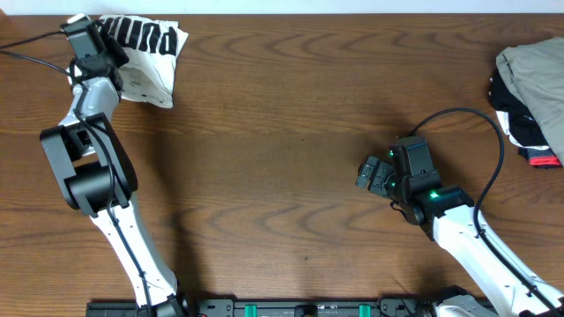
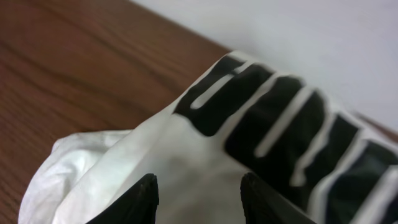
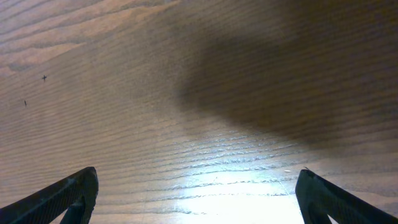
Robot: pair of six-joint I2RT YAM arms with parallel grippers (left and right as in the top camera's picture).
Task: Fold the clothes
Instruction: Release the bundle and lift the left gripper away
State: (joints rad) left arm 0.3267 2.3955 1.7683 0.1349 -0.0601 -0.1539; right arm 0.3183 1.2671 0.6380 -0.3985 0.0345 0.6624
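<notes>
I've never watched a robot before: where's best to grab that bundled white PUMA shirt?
Probably the loose white near corner of the shirt, from above on the open table side: layers bunch up there, and the far edge sits at the table's rim.

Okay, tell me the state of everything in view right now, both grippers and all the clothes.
T-shirt: bundled small and wrinkly at the far left corner of the table, lettering up.
Left gripper: jaws apart, at the T-shirt.
Right gripper: wide open, empty, over bare wood.
Heap of clothes: loosely piled at the right edge.
</notes>
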